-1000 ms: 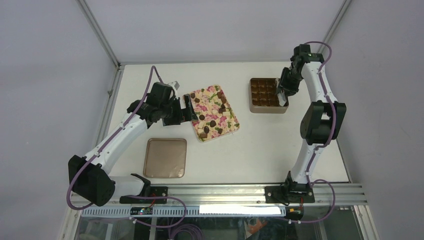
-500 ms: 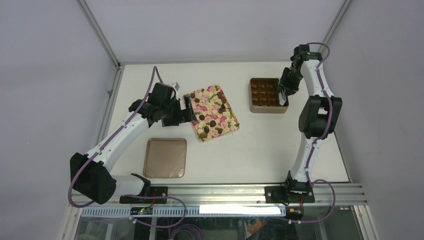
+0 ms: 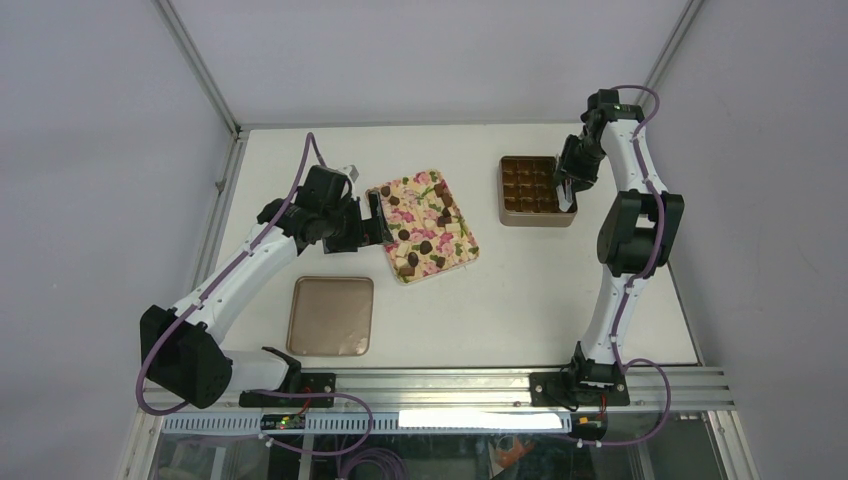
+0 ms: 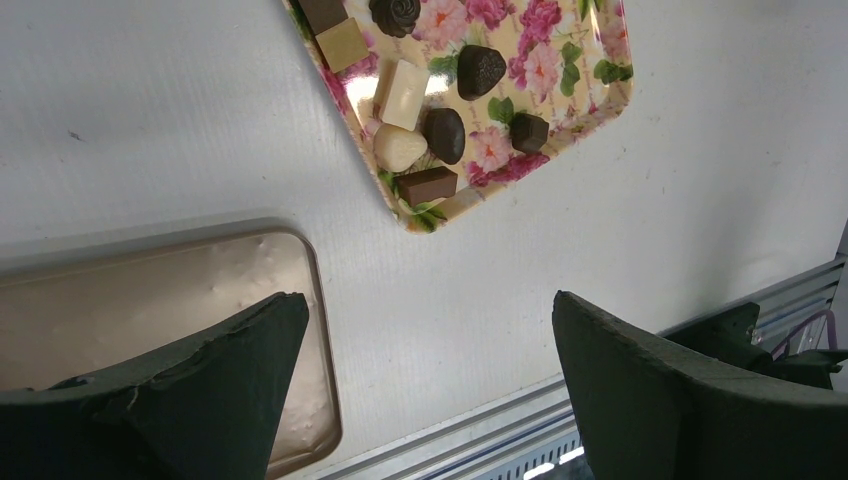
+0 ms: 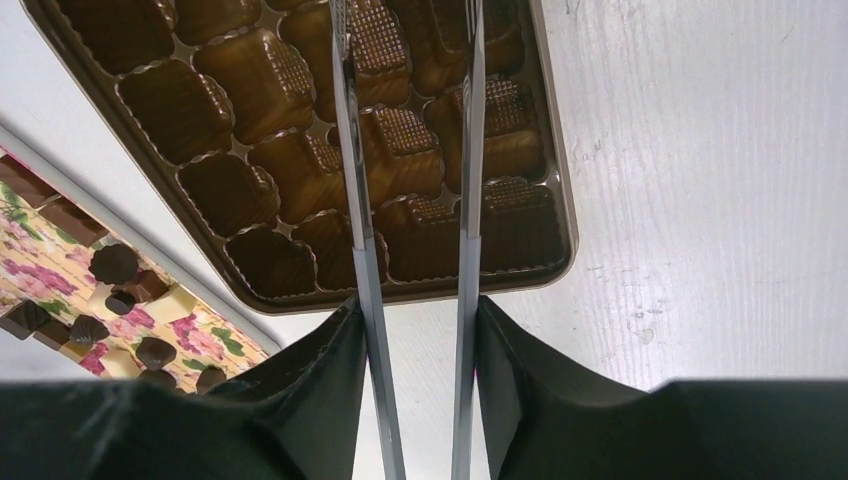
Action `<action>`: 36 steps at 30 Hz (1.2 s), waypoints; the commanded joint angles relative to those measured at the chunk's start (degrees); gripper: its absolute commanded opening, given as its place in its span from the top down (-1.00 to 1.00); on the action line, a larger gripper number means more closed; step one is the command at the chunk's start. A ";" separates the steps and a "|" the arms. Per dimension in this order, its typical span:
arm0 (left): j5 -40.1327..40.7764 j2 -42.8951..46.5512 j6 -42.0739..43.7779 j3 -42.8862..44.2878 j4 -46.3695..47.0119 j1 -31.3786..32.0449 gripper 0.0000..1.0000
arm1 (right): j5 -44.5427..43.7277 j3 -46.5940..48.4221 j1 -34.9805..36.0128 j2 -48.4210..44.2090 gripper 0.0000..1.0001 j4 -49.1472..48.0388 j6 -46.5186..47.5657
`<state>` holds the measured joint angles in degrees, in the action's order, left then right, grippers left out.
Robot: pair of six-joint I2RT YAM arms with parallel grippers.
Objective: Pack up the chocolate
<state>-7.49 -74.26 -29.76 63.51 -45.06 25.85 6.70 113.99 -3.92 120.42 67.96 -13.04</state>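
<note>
My left tool (image 4: 425, 300) is wide open, its 2 dark foam-faced fingers (image 4: 230, 370) spread far apart with nothing between them but bare white bench (image 4: 600, 250). Just ahead of it lies the near corner of the cream rectangular tray printed with pink flowers (image 4: 590, 60). That tray carries the small dark-brown chocolate pieces (image 4: 444, 134): a heart, a rose shape, rounded ones and a rectangular bar, mixed with a few cream-white pieces (image 4: 405, 95). None of them touches my fingers. The flat tan-brown square lid (image 4: 150, 300) lies on the bench close beside the tool, partly hidden behind 1 of the fingers and well apart from the tray's corner. My right tool (image 5: 405, 100) carries 2 thin metal blades that run side by side with a clear gap between them. They reach out over the brown square box with its glossy golden grid of compartments (image 5: 560, 200), above the rows next to the box's edge. The blade tips run past the top of my wrist view, so I cannot tell whether they pinch anything. The compartments I can see between and beside the blades look unfilled. The flowered tray shows beyond the box, well to 1 side of this tool.
</note>
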 commanded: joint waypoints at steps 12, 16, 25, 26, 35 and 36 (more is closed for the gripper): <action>-1.20 -0.40 0.56 2.50 1.11 0.13 -0.98 | 3.84 -0.42 0.23 -10.82 0.32 -1.97 0.55; -1.59 -0.62 0.58 2.71 1.12 0.08 -0.98 | 4.90 -5.20 2.31 -15.64 0.59 -2.54 0.69; -1.96 0.37 0.49 1.74 1.13 0.08 -0.98 | 4.22 -19.46 10.40 -26.58 0.69 -4.92 -0.90; -2.00 0.53 0.49 1.49 1.18 0.08 -0.98 | 4.35 -20.44 11.45 -27.57 0.69 -4.99 -1.27; -0.71 2.10 0.01 0.04 0.76 0.08 -0.98 | 1.93 -28.01 26.49 -33.54 0.65 -3.43 -2.73; -0.66 2.22 -0.10 -0.04 0.68 0.08 -0.98 | 1.22 -28.50 28.37 -33.70 0.65 -2.94 -2.60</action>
<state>-8.01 -74.48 -29.80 63.48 -45.25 25.85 9.34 86.21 18.57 90.94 64.73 -15.00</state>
